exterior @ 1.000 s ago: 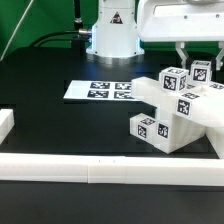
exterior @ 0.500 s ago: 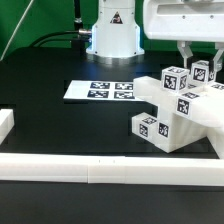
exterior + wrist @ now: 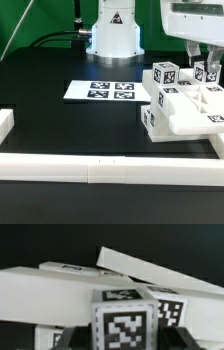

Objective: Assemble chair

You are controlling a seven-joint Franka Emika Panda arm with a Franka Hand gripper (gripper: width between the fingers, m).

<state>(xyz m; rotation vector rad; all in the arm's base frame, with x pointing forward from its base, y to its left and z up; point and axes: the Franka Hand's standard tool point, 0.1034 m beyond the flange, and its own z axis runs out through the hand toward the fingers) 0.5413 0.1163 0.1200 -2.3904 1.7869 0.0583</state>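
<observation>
The chair (image 3: 180, 112) is a partly joined cluster of chunky white pieces with black-and-white tags, at the exterior view's right on the black table. My gripper (image 3: 205, 60) comes down onto its upper back part, beside a tagged block (image 3: 165, 73). In the wrist view a tagged white post (image 3: 125, 317) stands between my dark fingers (image 3: 76, 336), which press on both its sides. Behind it lie the chair's wide white slabs (image 3: 60, 286). My gripper (image 3: 125, 339) is shut on that post.
The marker board (image 3: 112, 90) lies flat at mid-table, left of the chair. A long white border bar (image 3: 100, 168) runs along the front edge, and a short one (image 3: 6, 125) sits at the left. The arm's base (image 3: 113, 35) stands at the back.
The chair cluster has turned in about the same place, together with my gripper. The grip has stayed shut.
</observation>
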